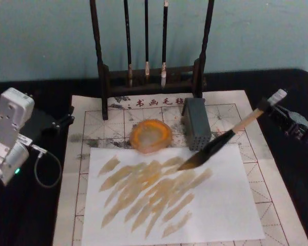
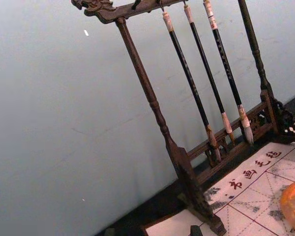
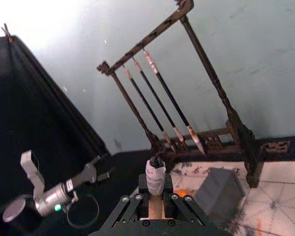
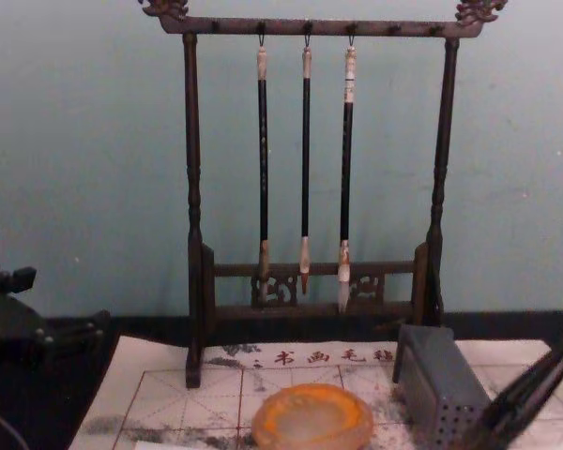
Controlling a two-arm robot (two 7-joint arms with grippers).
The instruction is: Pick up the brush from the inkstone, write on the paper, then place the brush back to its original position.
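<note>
your paper (image 1: 277,205) lies flat with a white sheet (image 1: 226,210) on top, and that sheet already carries many tan strokes, so the writing looks far along or done. the left gripper (image 1: 61,123) is parked off the paper's left edge. the inkstone (image 1: 151,136) sits just behind the sheet with no brush on it. the brush (image 1: 223,141) slants over the sheet's far right corner, clamped near its white end by the right gripper (image 3: 155,204). you cannot tell whether its tip touches. what's left, i judge, is returning it to the inkstone.
</note>
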